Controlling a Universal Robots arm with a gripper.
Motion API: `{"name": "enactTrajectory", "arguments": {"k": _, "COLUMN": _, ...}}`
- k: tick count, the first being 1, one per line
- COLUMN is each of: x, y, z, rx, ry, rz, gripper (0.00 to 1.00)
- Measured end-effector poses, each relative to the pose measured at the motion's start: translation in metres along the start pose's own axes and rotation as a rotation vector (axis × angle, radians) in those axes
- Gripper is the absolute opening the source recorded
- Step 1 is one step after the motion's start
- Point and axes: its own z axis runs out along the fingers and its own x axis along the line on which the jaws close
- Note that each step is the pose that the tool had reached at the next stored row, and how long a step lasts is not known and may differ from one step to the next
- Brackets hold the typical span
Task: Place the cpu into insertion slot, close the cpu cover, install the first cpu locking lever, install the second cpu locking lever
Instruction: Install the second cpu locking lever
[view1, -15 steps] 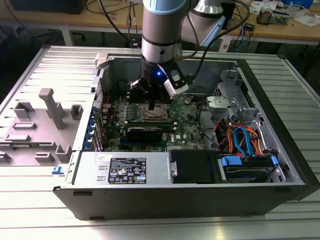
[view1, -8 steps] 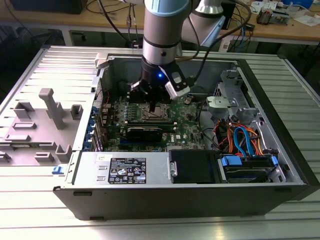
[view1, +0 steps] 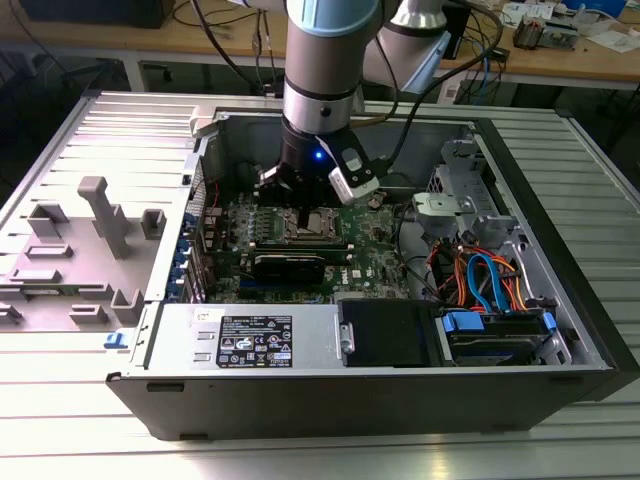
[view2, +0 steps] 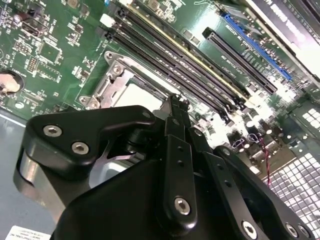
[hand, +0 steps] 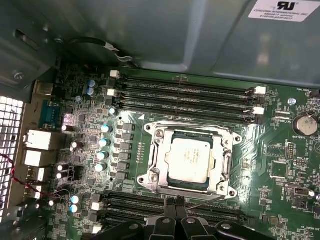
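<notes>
The flat square cpu with a dull silver-grey metal top (hand: 189, 159) lies seated in the square insertion slot with a silvery rim (hand: 226, 168), on the green circuit board (hand: 280, 165) inside the open grey computer case (view1: 560, 250). The thin silvery cpu cover frame (hand: 159, 134) lies down around the chip, whose top shows through its window. Long black memory slots (hand: 185, 95) run at the socket's 12 o'clock in the first wrist view, and more at its 6 o'clock. The black gripper (hand: 176, 202) hovers at the socket's 6 o'clock edge, fingertips pressed together and holding nothing, beside a thin metal lever rod (hand: 202, 200).
</notes>
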Motion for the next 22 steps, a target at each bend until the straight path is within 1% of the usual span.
{"name": "enactTrajectory", "arguments": {"k": 2, "x": 0.0023, "y": -0.0002, "z": 0.0007, "rx": 0.0000, "ry": 0.0000, "rz": 0.000, "gripper": 0.11}}
{"name": "enactTrajectory", "arguments": {"k": 6, "x": 0.0051, "y": -0.0003, "z": 0.0077, "rx": 0.0002, "ry": 0.0001, "rz": 0.000, "gripper": 0.11}}
{"name": "enactTrajectory", "arguments": {"k": 9, "x": 0.0092, "y": -0.0002, "z": 0.0185, "rx": 0.0002, "ry": 0.0001, "rz": 0.000, "gripper": 0.11}}
{"name": "enactTrajectory", "arguments": {"k": 11, "x": 0.0104, "y": -0.0002, "z": 0.0221, "rx": 0.0001, "ry": -0.0001, "rz": 0.000, "gripper": 0.11}}
{"name": "enactTrajectory", "arguments": {"k": 13, "x": 0.0128, "y": -0.0001, "z": 0.0260, "rx": 0.0001, "ry": 0.0000, "rz": 0.000, "gripper": 0.11}}
{"name": "enactTrajectory", "arguments": {"k": 14, "x": 0.0149, "y": 0.0000, "z": 0.0293, "rx": 0.0002, "ry": 0.0001, "rz": 0.000, "gripper": 0.11}}
{"name": "enactTrajectory", "arguments": {"k": 17, "x": 0.0176, "y": 0.0001, "z": 0.0351, "rx": 0.0002, "ry": 0.0001, "rz": 0.000, "gripper": 0.11}}
{"name": "enactTrajectory", "arguments": {"k": 18, "x": 0.0185, "y": 0.0001, "z": 0.0362, "rx": 0.0002, "ry": 0.0001, "rz": 0.000, "gripper": 0.11}}
{"name": "enactTrajectory", "arguments": {"k": 19, "x": 0.0210, "y": 0.0004, "z": 0.0372, "rx": 0.0002, "ry": 0.0001, "rz": -0.001, "gripper": 0.11}}
{"name": "enactTrajectory", "arguments": {"k": 22, "x": 0.0246, "y": 0.0009, "z": 0.0376, "rx": 0.0002, "ry": 0.0002, "rz": -0.003, "gripper": 0.11}}
